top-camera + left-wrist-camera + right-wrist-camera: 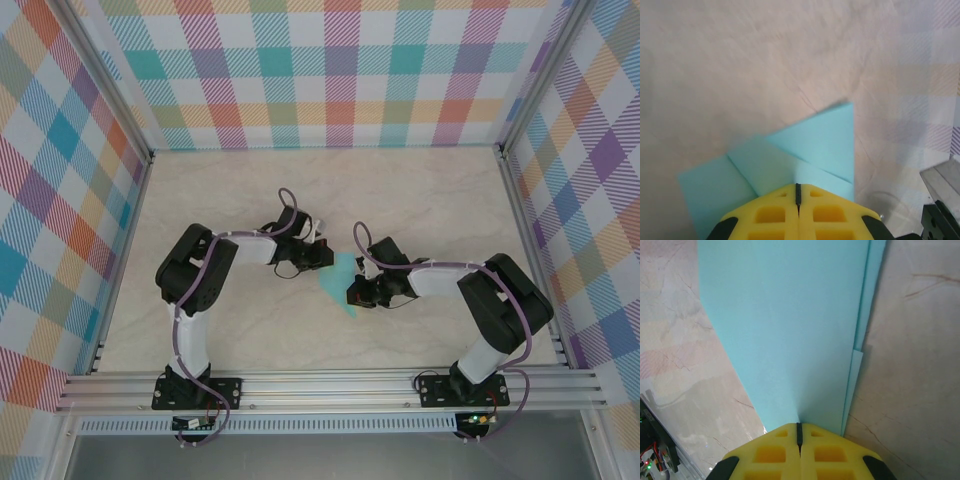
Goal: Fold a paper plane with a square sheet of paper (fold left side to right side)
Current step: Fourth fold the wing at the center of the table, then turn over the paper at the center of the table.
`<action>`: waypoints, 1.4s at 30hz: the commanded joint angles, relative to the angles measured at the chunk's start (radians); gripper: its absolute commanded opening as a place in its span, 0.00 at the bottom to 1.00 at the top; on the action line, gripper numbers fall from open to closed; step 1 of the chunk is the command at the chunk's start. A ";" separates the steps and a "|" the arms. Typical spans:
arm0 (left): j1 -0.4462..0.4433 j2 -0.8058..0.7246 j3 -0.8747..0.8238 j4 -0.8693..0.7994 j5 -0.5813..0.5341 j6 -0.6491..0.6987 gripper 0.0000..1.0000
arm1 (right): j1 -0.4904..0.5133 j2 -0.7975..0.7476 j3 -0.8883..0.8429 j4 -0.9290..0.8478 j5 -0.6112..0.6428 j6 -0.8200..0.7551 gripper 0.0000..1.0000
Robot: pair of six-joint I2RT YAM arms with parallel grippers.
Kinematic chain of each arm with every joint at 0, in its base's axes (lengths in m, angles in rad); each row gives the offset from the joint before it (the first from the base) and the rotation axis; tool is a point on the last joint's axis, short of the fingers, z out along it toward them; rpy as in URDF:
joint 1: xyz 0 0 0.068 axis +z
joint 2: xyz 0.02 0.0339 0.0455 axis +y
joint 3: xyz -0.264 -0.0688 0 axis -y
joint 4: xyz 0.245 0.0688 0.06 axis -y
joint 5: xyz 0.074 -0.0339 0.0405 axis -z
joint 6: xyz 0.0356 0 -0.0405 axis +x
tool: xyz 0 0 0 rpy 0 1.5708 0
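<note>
My left fingers [798, 192] are pressed together, with their tips down on the turquoise paper [810, 145]. The paper lies on the pale surface [740, 60] between my two arms and already has pointed flaps. My right fingers [799, 432] are also pressed together, at its narrow end; I cannot tell whether they pinch a layer. To fold well, I think one side should hold the paper flat while the other slides slowly along the crease, with edges matched.
</note>
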 commanded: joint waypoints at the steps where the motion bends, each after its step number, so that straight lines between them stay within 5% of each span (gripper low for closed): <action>1: 0.056 0.050 0.053 -0.068 -0.072 0.060 0.04 | 0.006 0.033 -0.069 -0.225 0.093 -0.023 0.00; 12: 0.094 -0.031 0.069 -0.097 -0.038 0.070 0.13 | 0.007 -0.022 -0.041 -0.116 -0.013 -0.020 0.05; 17: 0.113 -0.178 0.022 -0.090 -0.030 0.056 0.28 | 0.006 -0.122 0.043 -0.135 0.005 -0.063 0.24; 25: 0.100 -0.323 -0.127 0.016 -0.077 -0.058 0.44 | 0.003 -0.371 0.098 -0.313 0.260 -0.189 0.57; 31: -0.014 -0.251 -0.182 0.112 -0.082 -0.115 0.45 | 0.003 -0.525 0.046 -0.353 0.302 -0.183 0.72; 42: -0.067 -0.102 -0.126 0.180 -0.058 -0.163 0.43 | 0.003 -0.619 -0.005 -0.380 0.332 -0.170 0.75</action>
